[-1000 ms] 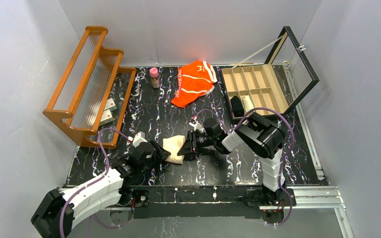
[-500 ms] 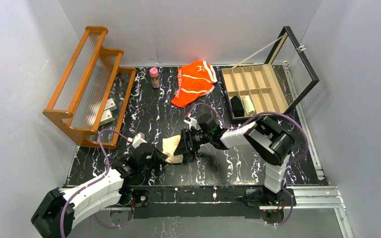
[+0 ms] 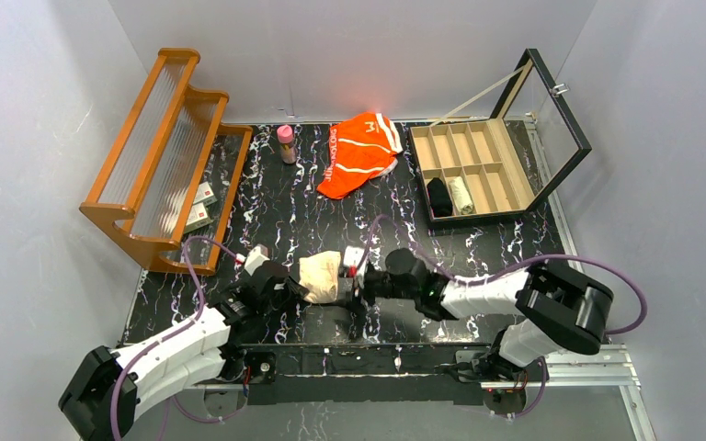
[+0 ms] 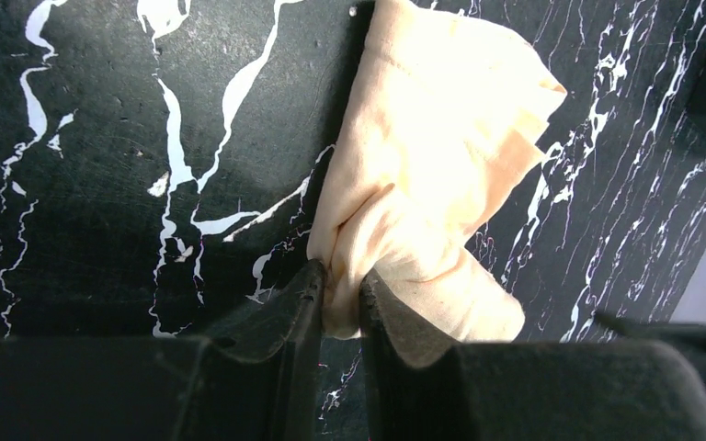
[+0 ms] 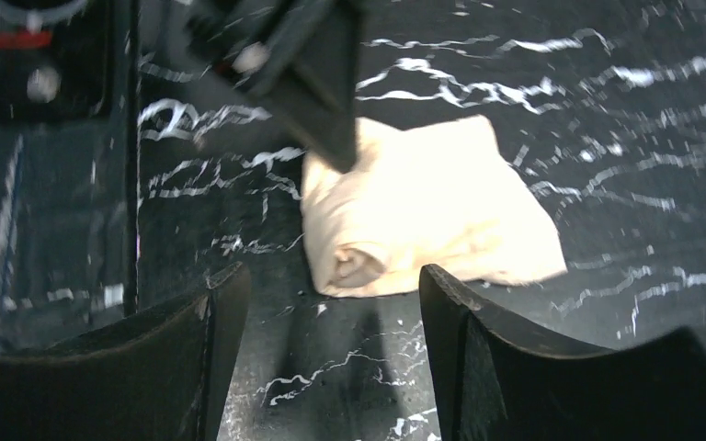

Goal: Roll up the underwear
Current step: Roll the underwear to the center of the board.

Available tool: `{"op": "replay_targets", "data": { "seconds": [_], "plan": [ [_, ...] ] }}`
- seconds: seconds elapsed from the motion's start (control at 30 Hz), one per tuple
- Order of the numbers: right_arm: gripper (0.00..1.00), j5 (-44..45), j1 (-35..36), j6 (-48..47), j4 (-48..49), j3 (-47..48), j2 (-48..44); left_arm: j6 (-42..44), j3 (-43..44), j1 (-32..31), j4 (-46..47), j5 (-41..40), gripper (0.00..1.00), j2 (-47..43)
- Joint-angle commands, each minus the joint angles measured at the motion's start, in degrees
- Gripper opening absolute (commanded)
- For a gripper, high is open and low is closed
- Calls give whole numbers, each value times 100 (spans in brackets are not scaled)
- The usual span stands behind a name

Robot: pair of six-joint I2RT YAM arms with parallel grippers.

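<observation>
Two-arm view, both tools low over the black marbled table (image 3: 267,211).

(a) Your left gripper (image 4: 340,285) is pressed almost together, its two dark fingers pinching a bunched fold at the near edge of the beige underwear (image 4: 432,138). From that pinch the cloth runs forward and away from your fingertips, lying on the table as a loosely rolled, creased bundle.

(b) Your right gripper (image 5: 331,276) stands spread wide and holds nothing. The same beige bundle lies just ahead of it, in line with the gap between its fingers but apart from both. The rolled end, a visible spiral of cloth, faces this tool. On the far side of the bundle from your right fingertips, the tip of the left tool meets the cloth.

(c) From above, the two tools point at each other, and the beige bundle sits between them, held on the left side only.

(d) The orange underwear (image 3: 360,152) with white stripes lies flat and unrolled well beyond both tools, at the far side of the table.

(e) Just to the right of the orange garment stands the wooden divided box (image 3: 478,165), its lid raised; two small rolls, one dark and one pale, sit in its nearest compartments. A pink bottle (image 3: 286,142) and a wooden rack (image 3: 161,156) stand far forward and left of your left tool.
</observation>
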Motion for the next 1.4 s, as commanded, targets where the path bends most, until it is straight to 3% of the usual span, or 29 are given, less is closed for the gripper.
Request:
{"op": "replay_targets", "data": {
  "seconds": [0.0,0.2,0.57,0.67,0.8,0.93,1.07,1.17,1.37],
  "plan": [
    [73,224,512,-2656,1183,-174,260,118,211,9,-717,-205,18,216],
    [69,123,709,-3563,1494,69,812,175,313,14,-818,-190,18,246],
    [52,-106,756,-3734,1506,386,1565,189,320,11,-874,-181,18,195],
    [44,-12,755,-3643,1468,370,1742,206,331,10,-880,-181,18,146],
    [24,142,720,-3321,1414,271,1804,245,355,7,-1002,-257,19,-6],
    [11,-179,577,-2584,1388,224,1803,272,326,9,-1157,-372,40,-277],
    [12,-764,369,-1344,1598,179,1799,273,241,14,-1147,-438,67,-657],
    [13,-1003,254,-301,1876,176,1885,256,115,13,-1019,-439,77,-896],
    [15,-1278,142,1217,2597,223,2323,64,-313,16,-159,-53,81,-954]
  ]
}}
